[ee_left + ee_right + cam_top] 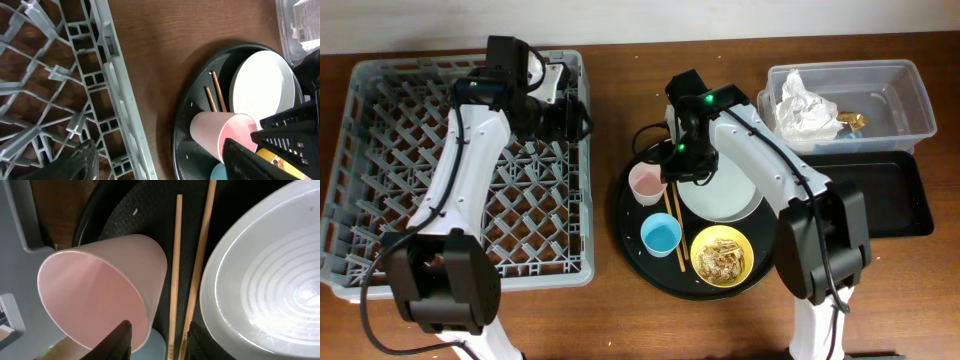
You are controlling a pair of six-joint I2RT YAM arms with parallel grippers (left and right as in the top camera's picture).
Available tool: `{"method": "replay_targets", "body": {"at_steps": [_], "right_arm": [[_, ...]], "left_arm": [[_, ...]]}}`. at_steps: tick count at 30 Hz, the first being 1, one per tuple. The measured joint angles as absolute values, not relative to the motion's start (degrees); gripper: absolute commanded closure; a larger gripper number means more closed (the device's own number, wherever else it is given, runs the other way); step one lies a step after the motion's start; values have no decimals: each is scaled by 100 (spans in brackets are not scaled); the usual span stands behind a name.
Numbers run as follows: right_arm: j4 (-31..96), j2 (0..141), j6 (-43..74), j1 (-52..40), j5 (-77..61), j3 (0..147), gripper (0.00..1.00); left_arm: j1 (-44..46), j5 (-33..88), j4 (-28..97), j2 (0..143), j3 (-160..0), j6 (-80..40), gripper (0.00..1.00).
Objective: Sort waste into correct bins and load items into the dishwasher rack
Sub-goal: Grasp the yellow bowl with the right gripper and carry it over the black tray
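Note:
The grey dishwasher rack [410,170] fills the left. My left gripper [565,120] hangs open and empty over its right wall [112,75]. My right gripper [682,165] is open low over the round black tray [625,215]. In the right wrist view its fingers [161,340] straddle the two wooden chopsticks [176,270], between the pink cup [100,290] and the pale plate [265,280]. The pink cup [647,183], blue cup [661,235], plate [722,190] and yellow bowl [722,255] holding food scraps stand on that tray. The white napkin [805,108] and brown wrapper [853,120] lie in the clear tub [910,95].
The shallow black rectangular tray [870,195] lies in front of the clear tub at the right. Bare brown table shows between the rack and the round tray [155,75]. The left wrist view also shows the pink cup [225,135] and plate [260,85].

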State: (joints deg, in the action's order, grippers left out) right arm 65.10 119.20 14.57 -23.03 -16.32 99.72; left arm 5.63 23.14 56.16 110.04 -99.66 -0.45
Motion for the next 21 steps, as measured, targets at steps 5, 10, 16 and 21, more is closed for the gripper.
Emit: {"method": "replay_targets", "body": {"at_steps": [5,10,16,21], "right_arm": [[8053,10731,1938,-2270,-1011,9977,61],[7509,10595,2792,-2587,-521,8348,63],[6263,10571,3553,-2867,-762,7164,80],[6211,10571,3763,-2867,-829,7037,96]], "left_arm": [[543,2099,5614,11004,-9970,-43,1],[543,1313,5607,11004,-9979,-49,1],[543,1149,5590,11004,-9988,-49,1],[543,1149,5592,11004,-9988,-49,1]]}}
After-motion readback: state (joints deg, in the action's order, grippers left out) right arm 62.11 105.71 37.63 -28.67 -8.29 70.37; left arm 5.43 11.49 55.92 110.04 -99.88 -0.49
